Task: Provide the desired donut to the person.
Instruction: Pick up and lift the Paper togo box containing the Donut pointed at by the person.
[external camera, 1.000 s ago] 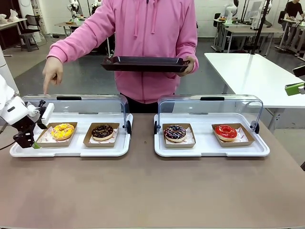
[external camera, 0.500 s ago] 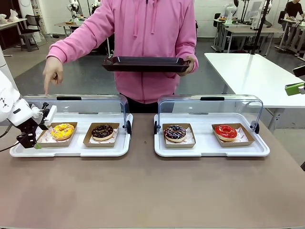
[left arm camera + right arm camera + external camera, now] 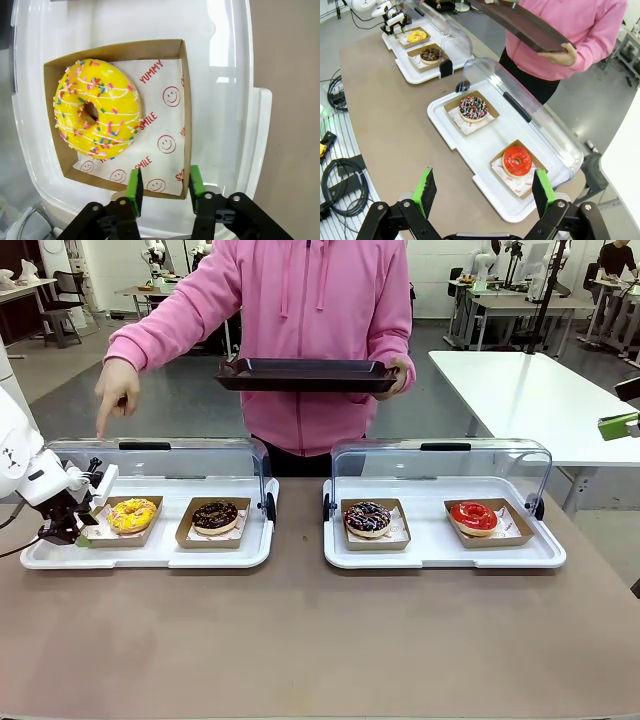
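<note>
A yellow sprinkled donut [image 3: 132, 514] [image 3: 96, 109] lies on printed paper in a brown carton tray [image 3: 120, 49] at the far left of the left white tray [image 3: 150, 558]. The person [image 3: 320, 330] in a pink hoodie points a hand [image 3: 115, 392] down above it. The other hand holds a black tray [image 3: 305, 375]. My left gripper [image 3: 80, 528] [image 3: 165, 183] sits at the carton's left end. Its green pads [image 3: 134, 186] have drawn in astride the carton's near corner, with paper showing between them. My right gripper [image 3: 483, 192] hangs open high above the table's right end.
A chocolate donut [image 3: 215, 515] sits beside the yellow one. The right white tray [image 3: 440, 558] holds a dark sprinkled donut [image 3: 368, 517] and a red donut [image 3: 473, 515]. Clear lids [image 3: 160, 465] stand open behind both trays. Bare brown tabletop [image 3: 320, 640] lies in front.
My left gripper has moved in toward the yellow donut's carton, and its jaws have narrowed around the carton's corner. The person's pointing hand rose slightly.
</note>
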You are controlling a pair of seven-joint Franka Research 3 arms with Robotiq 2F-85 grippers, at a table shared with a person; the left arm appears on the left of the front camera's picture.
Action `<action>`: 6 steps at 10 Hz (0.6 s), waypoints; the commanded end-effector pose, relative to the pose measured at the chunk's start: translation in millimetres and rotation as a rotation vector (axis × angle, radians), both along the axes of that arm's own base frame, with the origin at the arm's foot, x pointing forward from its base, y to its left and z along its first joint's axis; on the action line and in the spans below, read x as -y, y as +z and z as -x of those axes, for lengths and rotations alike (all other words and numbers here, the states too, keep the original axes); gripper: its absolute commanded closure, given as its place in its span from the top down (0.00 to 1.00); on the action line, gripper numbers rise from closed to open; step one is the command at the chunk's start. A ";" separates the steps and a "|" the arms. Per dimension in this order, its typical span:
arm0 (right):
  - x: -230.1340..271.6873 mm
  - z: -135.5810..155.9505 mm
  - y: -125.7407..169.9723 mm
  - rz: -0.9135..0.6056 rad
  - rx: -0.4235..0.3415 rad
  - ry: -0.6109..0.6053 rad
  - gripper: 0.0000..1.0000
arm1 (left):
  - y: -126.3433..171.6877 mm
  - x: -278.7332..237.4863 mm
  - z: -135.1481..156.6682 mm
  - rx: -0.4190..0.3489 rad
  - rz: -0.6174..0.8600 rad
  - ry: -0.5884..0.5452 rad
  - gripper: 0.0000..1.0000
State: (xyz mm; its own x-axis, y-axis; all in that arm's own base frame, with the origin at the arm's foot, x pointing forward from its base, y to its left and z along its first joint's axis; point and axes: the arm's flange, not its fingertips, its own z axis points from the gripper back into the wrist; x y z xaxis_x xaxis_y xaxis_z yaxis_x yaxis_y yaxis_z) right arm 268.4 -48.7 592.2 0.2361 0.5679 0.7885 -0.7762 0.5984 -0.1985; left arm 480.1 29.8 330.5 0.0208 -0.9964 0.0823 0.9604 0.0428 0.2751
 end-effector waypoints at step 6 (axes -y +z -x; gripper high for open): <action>-0.1 0.4 -1.2 0.007 -0.005 0.007 1.00 | 8.4 6.9 13.1 -0.041 -0.009 -0.032 0.00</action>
State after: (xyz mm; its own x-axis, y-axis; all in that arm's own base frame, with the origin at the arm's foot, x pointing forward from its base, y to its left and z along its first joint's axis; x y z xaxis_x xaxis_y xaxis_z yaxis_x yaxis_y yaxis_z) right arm 268.4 -48.7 592.2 0.2361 0.5679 0.7885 -0.7762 0.5984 -0.1985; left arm 477.6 22.5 327.4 0.0055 -0.9964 0.0849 0.9697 0.0261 0.2428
